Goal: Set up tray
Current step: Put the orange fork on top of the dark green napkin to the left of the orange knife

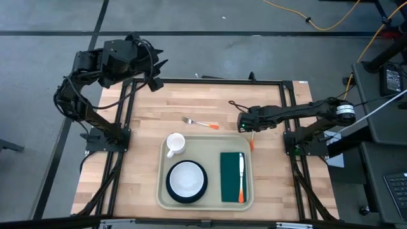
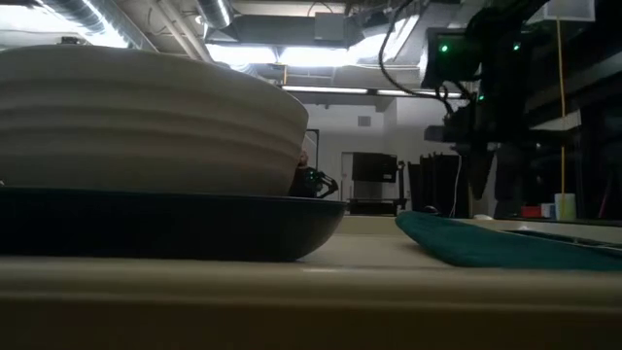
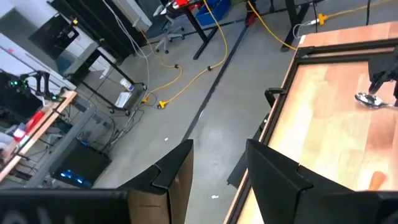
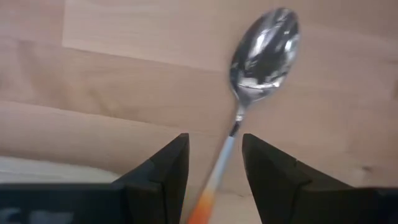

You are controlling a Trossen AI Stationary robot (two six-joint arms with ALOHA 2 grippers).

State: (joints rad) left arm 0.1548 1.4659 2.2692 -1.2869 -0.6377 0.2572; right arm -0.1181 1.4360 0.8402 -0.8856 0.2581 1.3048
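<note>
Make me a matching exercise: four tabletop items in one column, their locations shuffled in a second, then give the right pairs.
Items:
1. fork
2. knife
3. cup
4. spoon

Places:
A. on the green napkin
B. on the tray, beside the plate
C. bare wood, off the tray
D. below the right gripper

Pairs: 1-C, 2-A, 3-B, 4-D

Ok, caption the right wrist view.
Part-open right gripper hovers above the orange-handled spoon lying on the wooden table.
</note>
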